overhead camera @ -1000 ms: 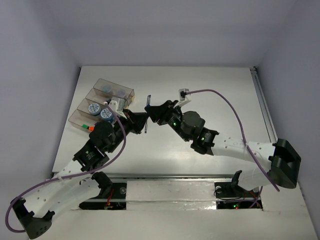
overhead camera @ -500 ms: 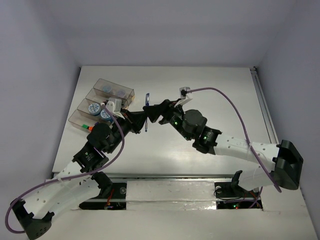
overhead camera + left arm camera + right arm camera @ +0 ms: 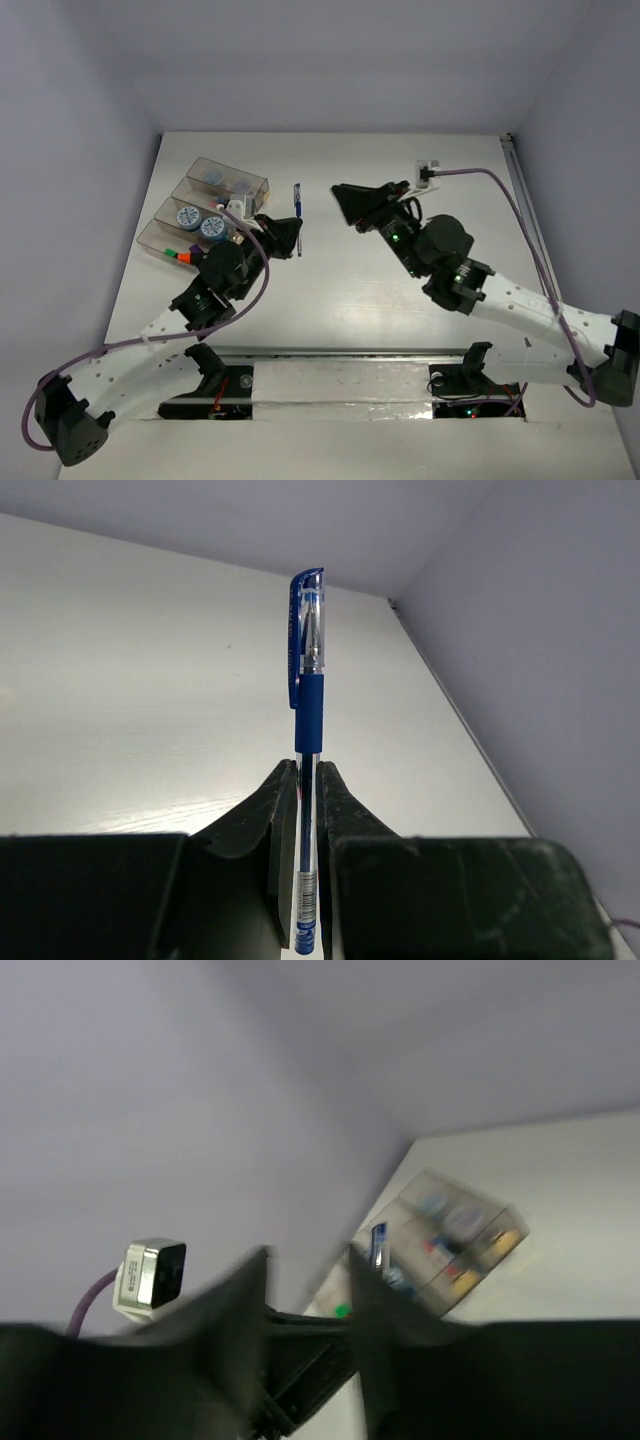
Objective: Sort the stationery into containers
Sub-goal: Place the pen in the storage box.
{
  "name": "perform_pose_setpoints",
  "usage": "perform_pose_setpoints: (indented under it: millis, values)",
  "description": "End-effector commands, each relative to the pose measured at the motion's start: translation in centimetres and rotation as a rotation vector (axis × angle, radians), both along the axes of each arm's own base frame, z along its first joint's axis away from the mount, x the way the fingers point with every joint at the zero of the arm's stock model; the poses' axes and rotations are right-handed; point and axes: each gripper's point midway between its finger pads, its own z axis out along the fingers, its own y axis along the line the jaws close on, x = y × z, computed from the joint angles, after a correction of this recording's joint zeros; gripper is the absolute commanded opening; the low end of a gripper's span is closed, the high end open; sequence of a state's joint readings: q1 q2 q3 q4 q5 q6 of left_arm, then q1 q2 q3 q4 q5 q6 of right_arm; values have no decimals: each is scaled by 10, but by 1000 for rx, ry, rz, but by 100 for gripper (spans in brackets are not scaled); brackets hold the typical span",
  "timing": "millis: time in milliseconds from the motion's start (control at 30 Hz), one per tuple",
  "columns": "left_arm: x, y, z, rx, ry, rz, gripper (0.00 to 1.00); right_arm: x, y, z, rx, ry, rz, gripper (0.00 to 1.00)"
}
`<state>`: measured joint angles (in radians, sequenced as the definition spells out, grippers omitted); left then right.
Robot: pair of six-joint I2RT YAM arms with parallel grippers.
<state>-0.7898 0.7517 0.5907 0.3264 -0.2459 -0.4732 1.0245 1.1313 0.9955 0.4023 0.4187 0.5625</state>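
White table (image 3: 330, 290); blue pen (image 3: 308, 695) clamped in left gripper (image 3: 308, 772) just right of containers (image 3: 255, 182), crosswise to them; right gripper (image 3: 343, 200) farther, seemingly parted.

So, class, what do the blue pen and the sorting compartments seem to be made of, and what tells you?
The blue pen: likely plastic, a glossy see-through cap and barrel, plus a matte blue grip, perhaps rubber. The compartments: clear smoky-brown plastic, since contents show through the walls.

blue pen (image 3: 308, 695), smoky-brown containers (image 3: 151, 237)
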Motion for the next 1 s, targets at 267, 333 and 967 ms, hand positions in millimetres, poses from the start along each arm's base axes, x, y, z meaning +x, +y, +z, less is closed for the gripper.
perform_pose_setpoints:
  millis: [267,333,967]
  values:
    - [87,38,5,-21,-71,419,0,-4,-83,-66,-176,124,-198,0]
    - [107,57,-11,-14,-36,490,0,-11,-96,-76,-190,141,-206,0]
    - [203,213,-95,-197,314,884,0,-25,-88,-147,-322,201,-101,0]
